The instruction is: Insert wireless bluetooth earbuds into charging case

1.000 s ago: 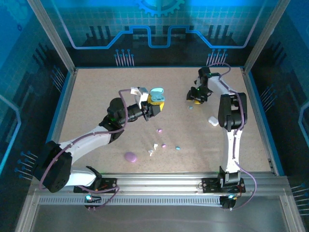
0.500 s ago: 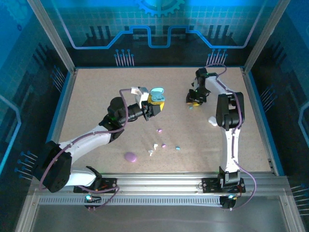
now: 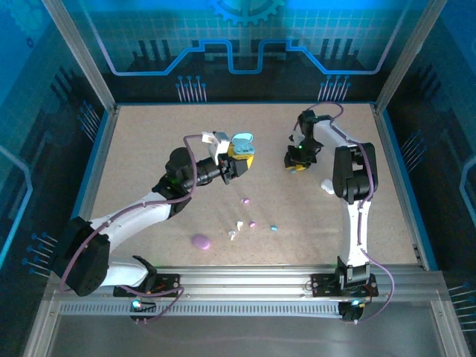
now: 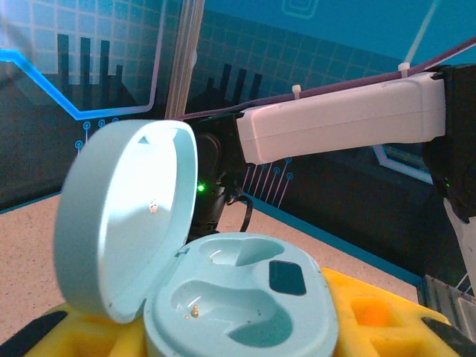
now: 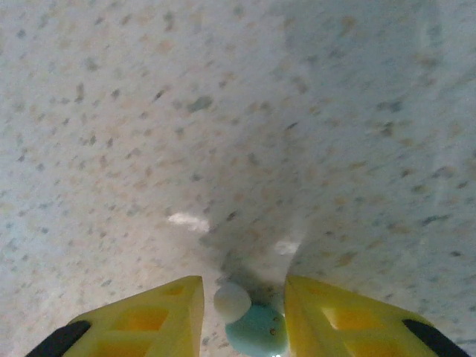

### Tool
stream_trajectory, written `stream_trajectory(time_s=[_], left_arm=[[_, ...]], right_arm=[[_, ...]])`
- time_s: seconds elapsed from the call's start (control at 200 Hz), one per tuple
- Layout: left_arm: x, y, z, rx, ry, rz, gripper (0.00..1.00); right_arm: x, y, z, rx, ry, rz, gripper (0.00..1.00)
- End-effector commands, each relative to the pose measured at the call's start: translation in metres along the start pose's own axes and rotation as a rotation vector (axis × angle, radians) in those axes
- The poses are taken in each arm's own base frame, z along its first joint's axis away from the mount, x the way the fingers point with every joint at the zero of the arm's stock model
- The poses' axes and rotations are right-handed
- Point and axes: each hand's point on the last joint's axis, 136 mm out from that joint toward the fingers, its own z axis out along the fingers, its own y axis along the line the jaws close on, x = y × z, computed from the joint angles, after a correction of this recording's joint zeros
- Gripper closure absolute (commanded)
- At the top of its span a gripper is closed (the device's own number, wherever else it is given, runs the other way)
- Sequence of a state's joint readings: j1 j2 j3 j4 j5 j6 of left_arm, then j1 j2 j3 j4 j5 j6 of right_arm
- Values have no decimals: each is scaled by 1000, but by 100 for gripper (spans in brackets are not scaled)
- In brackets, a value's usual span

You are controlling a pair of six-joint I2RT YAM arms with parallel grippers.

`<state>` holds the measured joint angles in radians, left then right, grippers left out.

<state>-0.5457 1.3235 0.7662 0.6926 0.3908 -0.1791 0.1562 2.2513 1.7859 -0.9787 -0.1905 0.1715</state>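
My left gripper (image 3: 238, 158) is shut on an open light-blue charging case (image 4: 242, 301) and holds it above the table. The case lid (image 4: 119, 223) is tipped back to the left and both wells are empty. My right gripper (image 3: 296, 159) points down at the table, open. A light-blue earbud (image 5: 255, 327) with a white tip lies on the table between its yellow fingers (image 5: 160, 316), with a gap on the left side only. Loose on the table in front lie two pink-purple earbuds (image 3: 245, 200), another light-blue earbud (image 3: 274, 227) and two white earbuds (image 3: 239, 224).
A purple closed case (image 3: 201, 241) lies near the front left of the buds. A white case (image 3: 327, 186) sits beside the right arm's forearm. The right arm's white link (image 4: 342, 119) crosses behind the held case. The table (image 3: 149, 141) has blue raised edges.
My right gripper has shifted a little left and toward the front, down over the light-blue earbud that lay just beside it. The left arm and case have stayed still.
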Motion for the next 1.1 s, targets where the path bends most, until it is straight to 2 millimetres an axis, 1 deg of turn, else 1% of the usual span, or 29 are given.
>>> stream_trajectory(time_s=[0.0, 0.095, 0.28, 0.33, 0.435, 0.495, 0.585, 0.67, 0.765, 0.83, 0.966, 1.096], left_arm=[[-15, -4, 4, 31, -30, 18, 66], [-14, -4, 3, 31, -30, 14, 66], [-13, -4, 2, 29, -28, 8, 66], [-13, -4, 2, 32, -27, 8, 66], [-14, -5, 2, 34, -31, 10, 66], [-15, -6, 1, 33, -32, 11, 66], [-16, -6, -1, 29, -35, 13, 66], [-17, -7, -2, 28, -38, 14, 66], [-17, -7, -3, 28, -39, 13, 66], [-18, -8, -4, 29, -39, 10, 66], [-19, -9, -5, 26, -42, 11, 66], [-19, -9, -5, 26, -41, 12, 66]], right_arm=[[20, 22, -10, -47, 47, -55, 65], [27, 28, -11, -56, 64, -75, 65], [40, 55, -14, -176, 75, -105, 64], [40, 65, -18, -221, 61, -130, 63], [35, 78, -30, -283, 14, -140, 63], [29, 73, -35, -250, -18, -131, 63], [17, 57, -36, -140, -54, -124, 64], [8, 46, -29, -81, -51, -124, 65], [1, 45, -19, -87, -32, -124, 64], [2, 46, -11, -98, -3, -119, 64], [7, 40, 2, -89, 26, -113, 64], [12, 33, 8, -80, 44, -107, 62]])
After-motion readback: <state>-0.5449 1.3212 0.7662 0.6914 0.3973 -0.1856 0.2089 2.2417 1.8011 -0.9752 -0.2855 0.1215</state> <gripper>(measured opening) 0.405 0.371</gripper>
